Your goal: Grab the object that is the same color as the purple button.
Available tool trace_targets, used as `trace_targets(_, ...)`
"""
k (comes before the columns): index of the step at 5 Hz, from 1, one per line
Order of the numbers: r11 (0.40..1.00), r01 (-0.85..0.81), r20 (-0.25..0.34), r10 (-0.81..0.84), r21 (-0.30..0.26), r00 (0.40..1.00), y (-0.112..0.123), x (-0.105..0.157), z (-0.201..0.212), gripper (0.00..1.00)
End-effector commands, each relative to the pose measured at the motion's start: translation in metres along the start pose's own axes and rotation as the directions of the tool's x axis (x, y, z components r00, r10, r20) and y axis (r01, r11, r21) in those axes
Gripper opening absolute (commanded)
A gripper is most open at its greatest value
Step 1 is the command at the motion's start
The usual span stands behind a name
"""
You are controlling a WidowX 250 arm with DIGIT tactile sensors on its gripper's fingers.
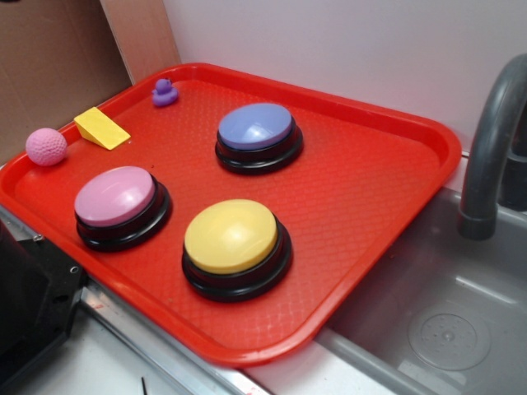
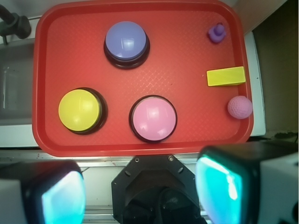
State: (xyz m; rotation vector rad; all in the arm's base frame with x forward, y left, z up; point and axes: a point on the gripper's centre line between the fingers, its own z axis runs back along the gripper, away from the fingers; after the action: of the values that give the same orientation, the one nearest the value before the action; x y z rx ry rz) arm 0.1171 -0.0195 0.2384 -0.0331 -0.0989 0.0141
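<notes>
The object, a tiny purple duck toy [image 1: 165, 92] [image 2: 217, 33], stands at the far corner of the red tray [image 1: 370, 189] [image 2: 187, 56]. The purple button [image 1: 257, 136] [image 2: 126, 43], a periwinkle dome on a black base, sits in the tray's far middle. In the wrist view my gripper [image 2: 140, 189] hangs high above the tray's near edge, over the robot base, far from the duck. Its two teal pads [image 2: 219, 184] stand wide apart with nothing between them. In the exterior view only a black part of the robot [image 1: 29, 309] shows at the lower left.
A pink-domed button [image 1: 119, 206] [image 2: 153, 118] and a yellow-domed button [image 1: 235, 245] [image 2: 80, 111] sit near the tray's front. A yellow wedge [image 1: 101, 128] [image 2: 226, 76] and a pink dimpled ball [image 1: 46, 146] [image 2: 239, 107] lie near the duck. A grey sink [image 1: 436, 321] with a faucet [image 1: 490, 148] lies beside the tray.
</notes>
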Motion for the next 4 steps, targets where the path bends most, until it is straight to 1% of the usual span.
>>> trace_targets(1,1.0,0.0,0.0,0.0,0.0,1.0,0.0,0.0,0.0,1.0)
trace_targets(2,0.996,-0.093,-0.02,0.093,0.011,0.995,0.017,0.016,-0.032,1.0)
trace_targets(3,0.988,-0.155,-0.045,0.155,0.012,0.987,0.025,0.044,-0.051,1.0)
trace_targets(4,0.976,-0.213,0.042,0.212,0.045,0.976,0.042,0.079,-0.065,1.0)
